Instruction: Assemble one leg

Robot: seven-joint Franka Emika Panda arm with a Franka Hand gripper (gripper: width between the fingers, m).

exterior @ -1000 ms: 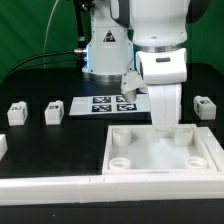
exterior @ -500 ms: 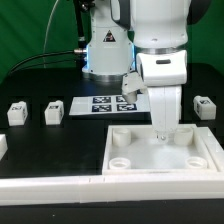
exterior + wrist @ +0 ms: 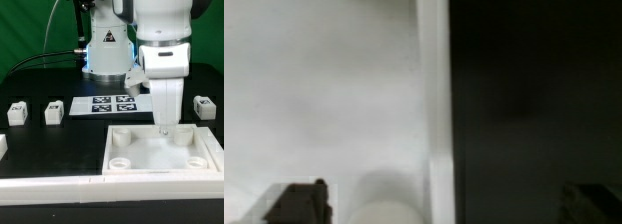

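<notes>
Three legs show in the exterior view, each a small white block with a black-and-white tag: two at the left [image 3: 16, 113] [image 3: 53, 112] and one at the right [image 3: 204, 107]. A fourth white block [image 3: 2, 147] is cut off at the left edge. My gripper [image 3: 166, 129] hangs straight down over the far edge of the large white tray-like piece [image 3: 140, 160], near its far right socket [image 3: 168, 134]. In the wrist view the gripper [image 3: 441, 202] is open and empty, one fingertip [image 3: 297, 200] over the white piece [image 3: 331, 100], the other over the black table.
The marker board [image 3: 110, 104] lies behind the tray-like piece, in front of the arm's base [image 3: 105, 50]. A long white bar [image 3: 50, 185] runs along the front of the table. Cables trail at the back left.
The gripper has shifted slightly toward the exterior view's right above the tray-like piece's far edge. The legs have not moved.
</notes>
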